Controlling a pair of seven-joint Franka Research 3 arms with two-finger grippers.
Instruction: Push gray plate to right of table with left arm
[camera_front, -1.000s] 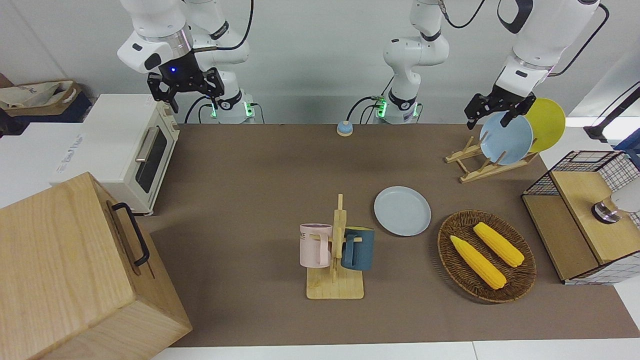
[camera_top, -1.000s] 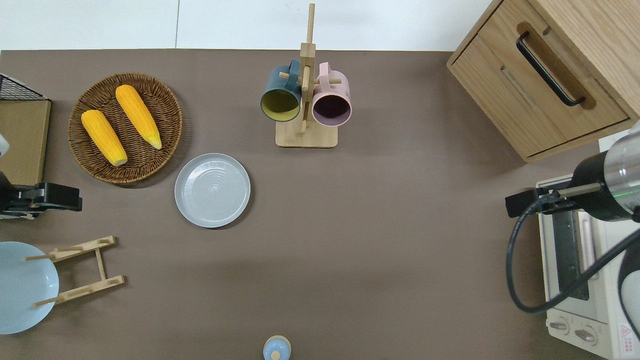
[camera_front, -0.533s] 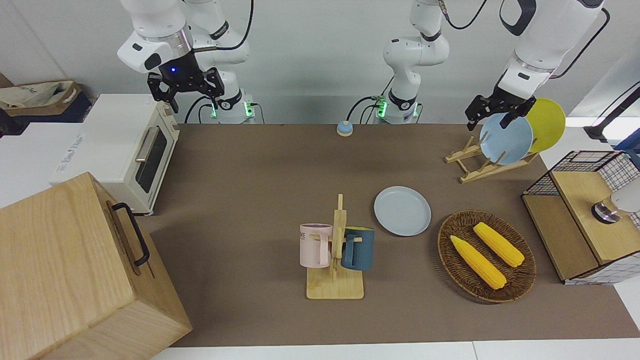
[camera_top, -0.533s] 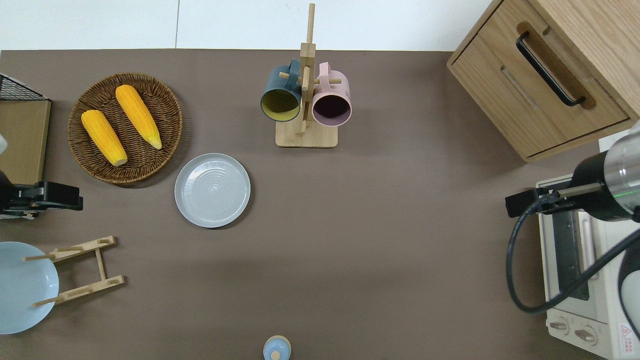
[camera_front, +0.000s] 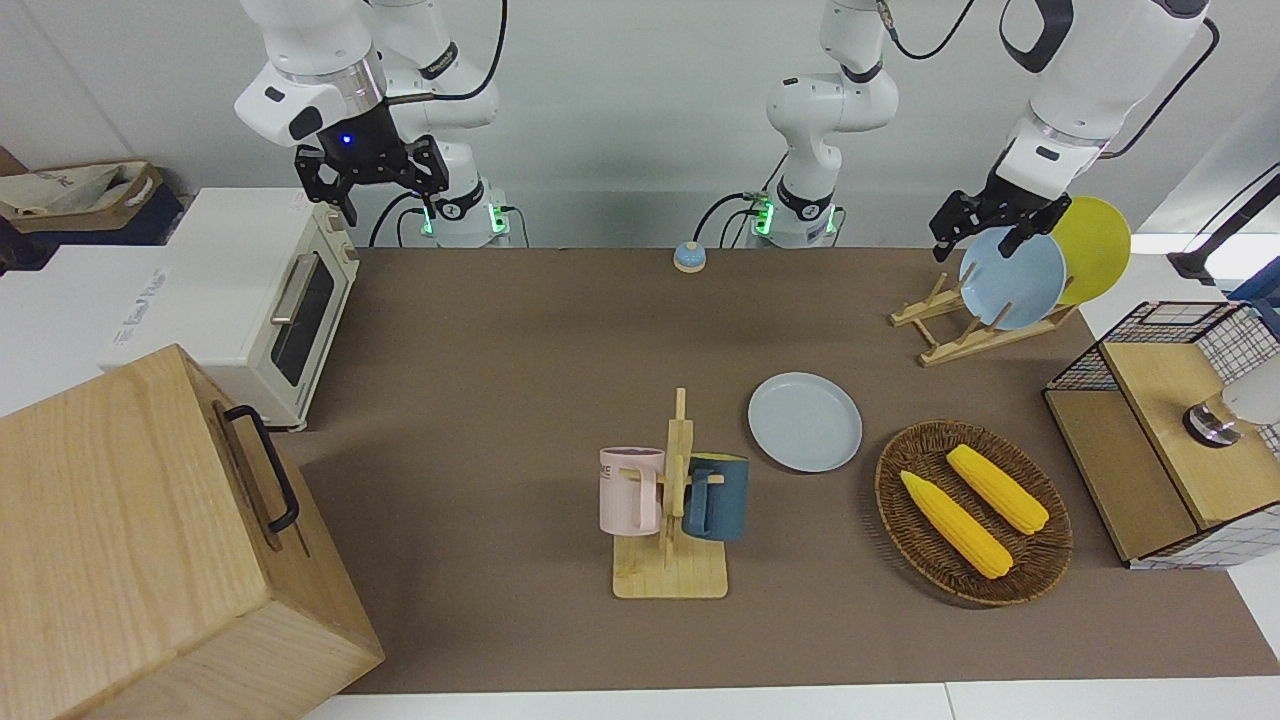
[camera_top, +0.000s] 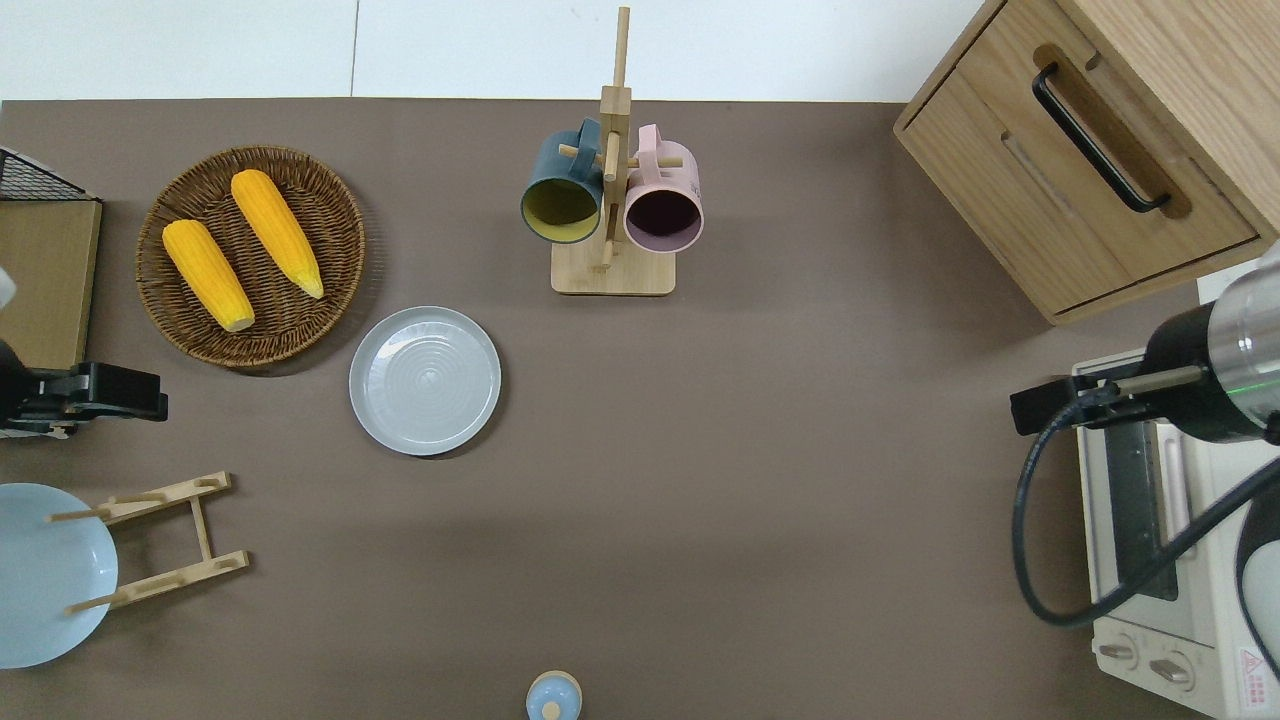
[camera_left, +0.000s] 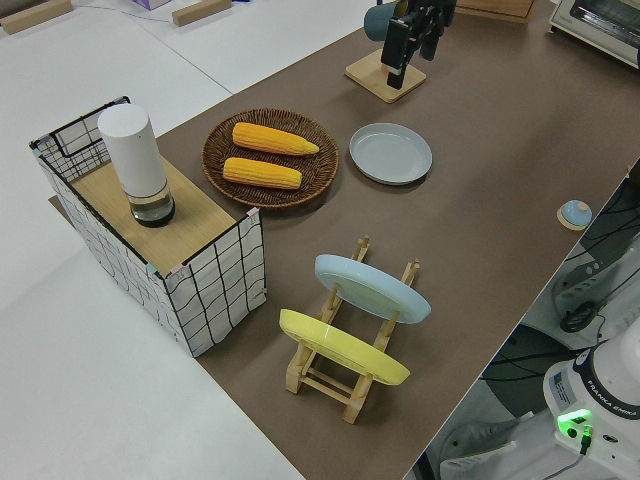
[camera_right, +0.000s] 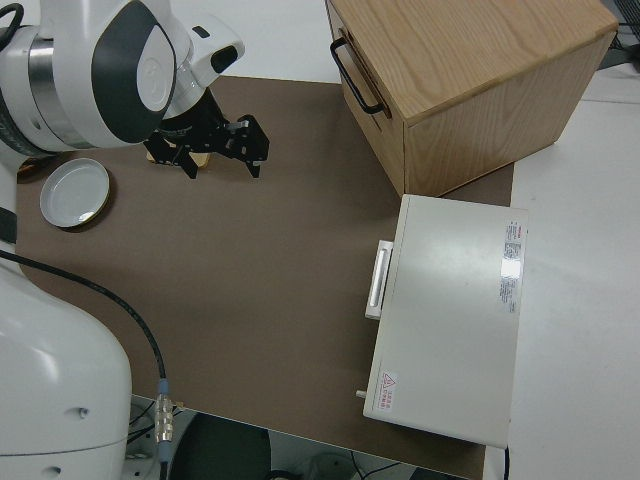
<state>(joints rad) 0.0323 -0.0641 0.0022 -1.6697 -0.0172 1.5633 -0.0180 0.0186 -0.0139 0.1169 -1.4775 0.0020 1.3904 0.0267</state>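
1. Surface (camera_top: 760, 520): brown cover. I count plenty of bare cover toward the right arm's end, so my push path is unobstructed there.
2. Wooden cabinet (camera_front: 150, 530) and toaster oven (camera_front: 250, 300): both at the right arm's end; I judge they limit how far the plate can travel.
3. Corn basket (camera_top: 250, 255): just beside the plate, toward the left arm's end and slightly farther from the robots.
4. Gray plate (camera_top: 425, 380): lying flat, untouched, nearer to the robots than the mug rack (camera_top: 610, 200).
5. Left end effector (camera_top: 120, 392): raised above the surface's left-arm end, well apart from the plate; its fingers are wide open. I would lower it between basket and plate, contact the rim low, and push slowly.
6. Right end effector (camera_front: 370, 170): parked, fingers spread apart.
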